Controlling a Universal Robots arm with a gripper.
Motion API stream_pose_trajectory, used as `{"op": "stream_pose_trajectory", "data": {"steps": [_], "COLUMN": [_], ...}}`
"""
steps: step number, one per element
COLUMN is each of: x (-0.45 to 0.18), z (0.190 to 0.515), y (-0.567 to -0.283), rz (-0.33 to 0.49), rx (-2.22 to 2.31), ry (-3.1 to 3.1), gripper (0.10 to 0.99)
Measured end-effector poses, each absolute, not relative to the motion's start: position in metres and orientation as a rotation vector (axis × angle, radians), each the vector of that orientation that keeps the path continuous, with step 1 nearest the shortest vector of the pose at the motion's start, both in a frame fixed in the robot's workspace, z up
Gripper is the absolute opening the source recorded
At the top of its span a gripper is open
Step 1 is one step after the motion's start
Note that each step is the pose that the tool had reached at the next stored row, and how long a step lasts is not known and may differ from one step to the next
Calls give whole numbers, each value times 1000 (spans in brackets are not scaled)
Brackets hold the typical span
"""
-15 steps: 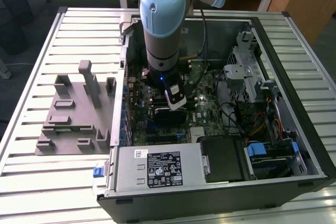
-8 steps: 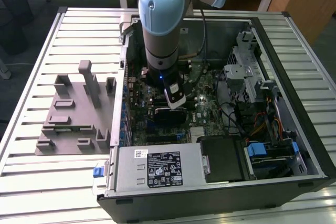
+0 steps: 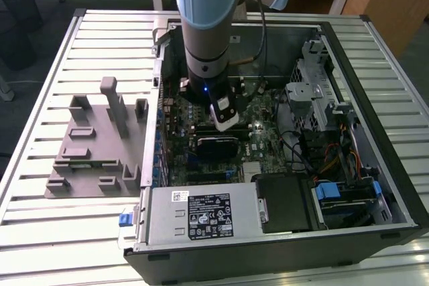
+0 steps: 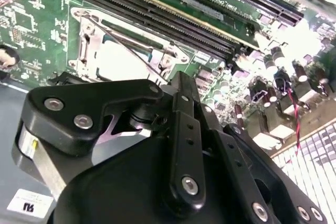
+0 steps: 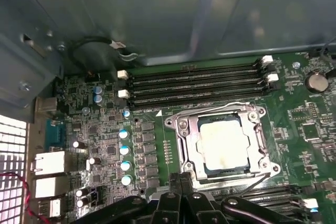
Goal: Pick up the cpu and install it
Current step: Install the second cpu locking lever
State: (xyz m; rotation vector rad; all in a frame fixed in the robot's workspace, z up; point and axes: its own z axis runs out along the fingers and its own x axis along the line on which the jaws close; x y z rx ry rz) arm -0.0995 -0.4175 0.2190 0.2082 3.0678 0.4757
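The arm reaches down into the open computer case [image 3: 375, 58], which lies on the slatted tabletop [image 3: 40, 185]. The gripper [image 5: 181, 182] hangs just above the motherboard [image 5: 105, 145], near the socket frame [image 5: 185, 135]. In both wrist views its two fingers [image 5: 175, 181] are pressed together w/ nothing between them, just beside the near edge of the frame.

The cpu [image 5: 223, 142] sits already inside the socket frame, flat, w/ its pale metal top facing up and some faint marks on it. In the second wrist view the cpu [image 4: 118, 56] shows beyond the gripper body, and a thin metal lever [image 4: 131, 38] of the frame crosses near its corner. The frame's window surrounds the chip; whether the frame is locked down cannot be told.

Memory slots [image 5: 199, 85] run along one side of the socket, btw. the socket and the case wall. A row of small capacitors [image 5: 124, 150] stands on the other side.

In the exterior view, a grey slotted tray [image 3: 94, 145] rests on the tabletop at the exterior view's left of the case, well apart from the gripper.
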Motion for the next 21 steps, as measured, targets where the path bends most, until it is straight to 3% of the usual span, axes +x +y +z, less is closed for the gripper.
{"op": "stream_pose_trajectory", "data": {"steps": [15, 21], "x": [-98, -93], "z": [245, 245], "y": [-417, -418], "rz": [429, 332], "rx": [208, 216], "ry": [3072, 3079], "gripper": [106, 106]}}
